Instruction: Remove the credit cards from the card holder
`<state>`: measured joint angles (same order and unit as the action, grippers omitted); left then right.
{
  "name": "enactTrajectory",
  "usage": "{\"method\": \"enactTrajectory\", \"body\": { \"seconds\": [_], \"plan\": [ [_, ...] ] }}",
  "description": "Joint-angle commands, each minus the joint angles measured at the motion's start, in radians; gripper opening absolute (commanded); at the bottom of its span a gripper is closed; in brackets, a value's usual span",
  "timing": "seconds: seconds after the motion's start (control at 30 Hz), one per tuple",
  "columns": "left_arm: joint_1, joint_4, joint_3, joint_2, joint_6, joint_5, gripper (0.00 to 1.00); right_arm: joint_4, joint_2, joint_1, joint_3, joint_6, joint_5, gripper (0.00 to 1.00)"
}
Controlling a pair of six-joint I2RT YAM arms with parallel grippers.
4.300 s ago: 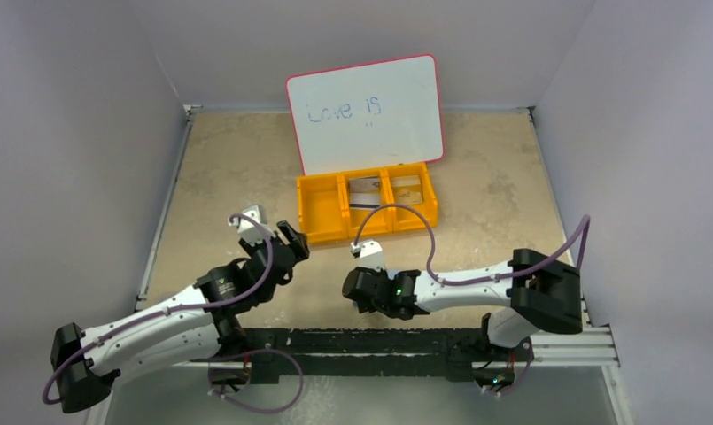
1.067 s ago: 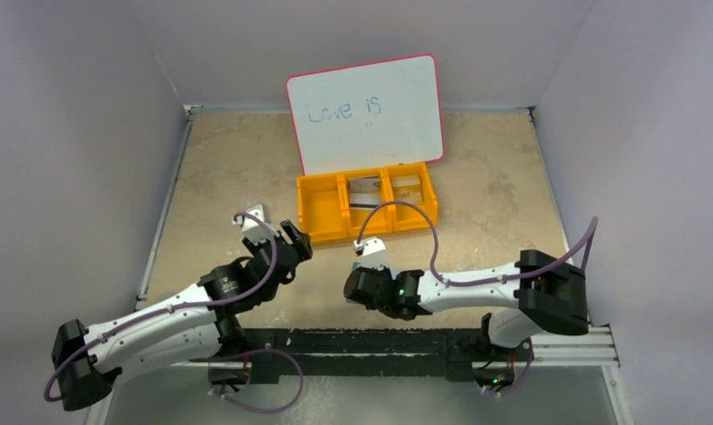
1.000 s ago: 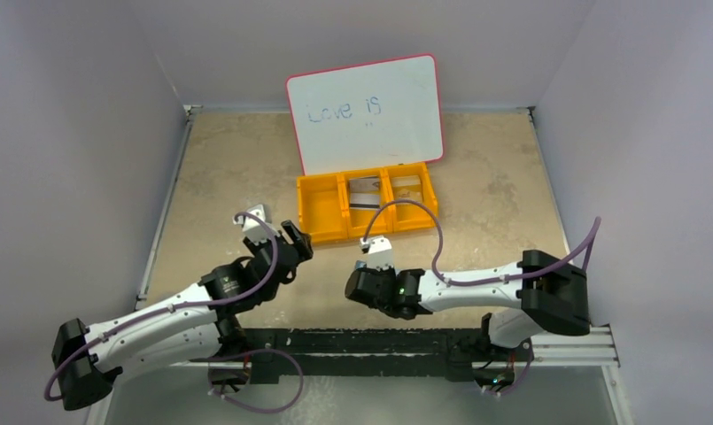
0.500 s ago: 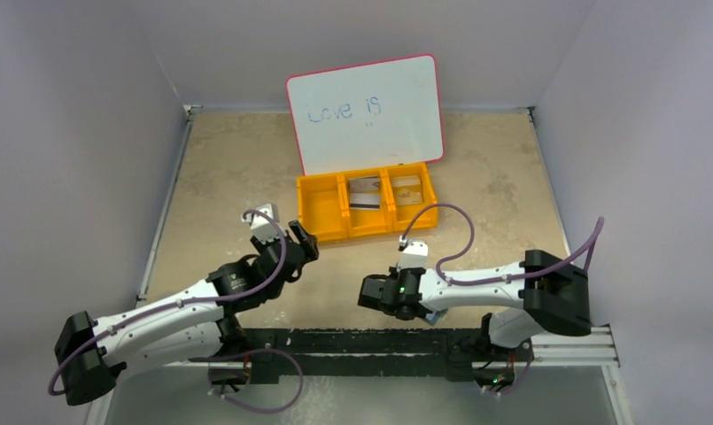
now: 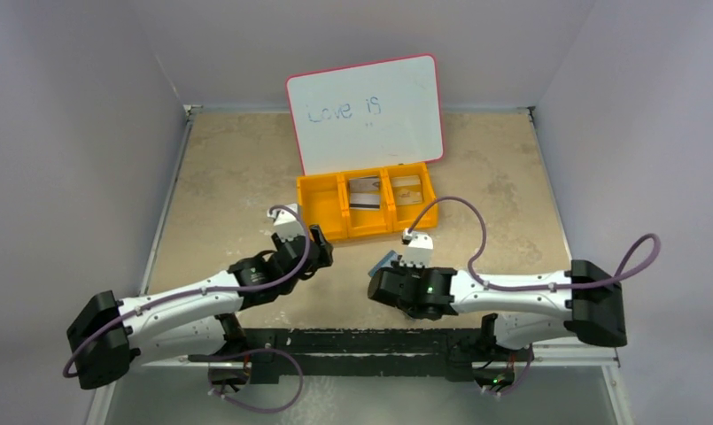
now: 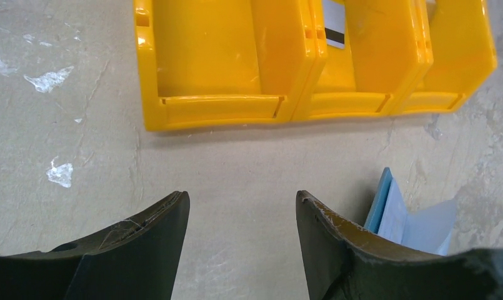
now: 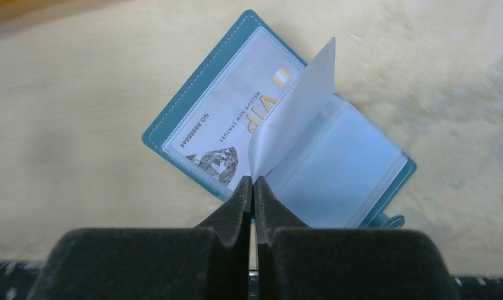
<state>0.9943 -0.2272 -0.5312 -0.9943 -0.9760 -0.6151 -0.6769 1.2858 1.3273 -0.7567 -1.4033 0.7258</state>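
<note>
Card holder (image 7: 236, 125) — still mostly covered, right hand (image 7: 253, 185) shifted right.

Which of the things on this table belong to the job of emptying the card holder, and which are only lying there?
Belong to the job:
- card holder, hanging open from the right gripper
- VIP card, in its sleeve
- cards lying in the orange bin
- the orange bin, likely their drop place

Only lying there:
- whiteboard
</note>
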Motion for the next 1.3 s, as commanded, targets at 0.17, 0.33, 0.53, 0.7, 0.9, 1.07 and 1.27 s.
{"method": "enactTrajectory", "body": {
  "seconds": [0.17, 0.33, 0.53, 0.7, 0.9, 1.07, 1.27],
  "plan": [
    [-0.003, -0.152, -0.047, 0.168, -0.083, -0.212, 0.65, 0.666, -0.056, -0.003, 0.027, 0.682, 0.022, 0.00],
    [-0.003, -0.282, -0.043, 0.269, -0.155, -0.286, 0.66, 0.792, 0.076, -0.002, -0.036, 0.847, -0.047, 0.00],
    [-0.003, -0.345, -0.033, 0.353, -0.166, -0.295, 0.66, 0.817, 0.186, -0.001, -0.065, 0.955, -0.134, 0.00],
    [-0.003, -0.277, -0.009, 0.339, -0.113, -0.219, 0.66, 0.804, 0.169, -0.001, -0.030, 0.919, -0.132, 0.00],
    [-0.004, -0.064, 0.028, 0.244, -0.003, -0.021, 0.65, 0.864, 0.105, -0.003, 0.068, 0.773, -0.133, 0.00],
    [-0.004, 0.038, 0.032, 0.118, 0.009, 0.089, 0.66, 0.875, 0.107, -0.003, 0.108, 0.700, -0.124, 0.00],
    [-0.005, 0.095, 0.062, 0.037, -0.071, 0.150, 0.74, 0.886, 0.083, -0.002, 0.135, 0.670, -0.112, 0.00]
  ]
}}
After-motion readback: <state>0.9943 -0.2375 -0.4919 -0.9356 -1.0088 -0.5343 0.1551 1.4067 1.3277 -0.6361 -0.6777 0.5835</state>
